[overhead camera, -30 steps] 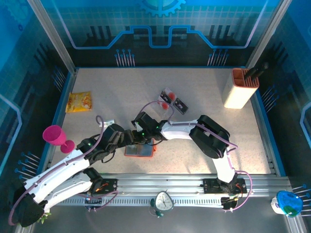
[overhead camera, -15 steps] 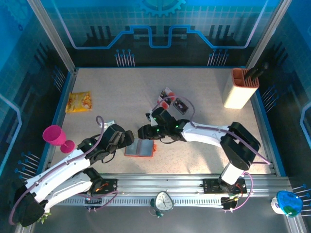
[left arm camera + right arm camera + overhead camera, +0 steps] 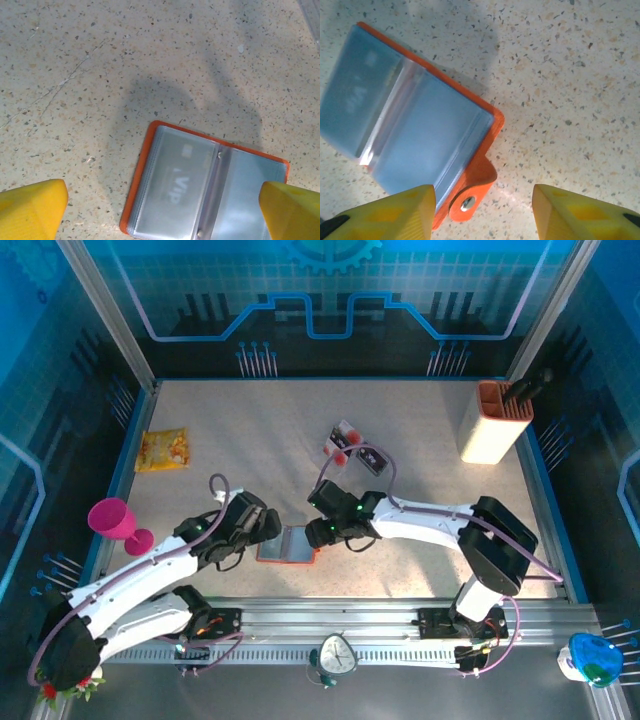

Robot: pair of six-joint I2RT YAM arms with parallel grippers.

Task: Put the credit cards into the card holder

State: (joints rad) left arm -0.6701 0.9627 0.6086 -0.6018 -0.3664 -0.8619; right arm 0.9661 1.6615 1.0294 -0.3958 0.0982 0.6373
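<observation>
The speckled table [image 3: 250, 420] sits inside blue walls. At lower left of the overhead view, my left gripper [image 3: 264, 530] hangs with jaws spread wide and holds nothing. Just right of it, at lower centre, the card holder [image 3: 288, 546] lies open and flat, and one pocket shows a card marked "VIP". My right gripper [image 3: 482, 200], beside its clasp, is partly spread and empty. The loose credit cards [image 3: 352, 447] lie above centre, close together. I judge the next move is gripping the card holder: close the right gripper, pinch its edge by the clasp cleanly.
</observation>
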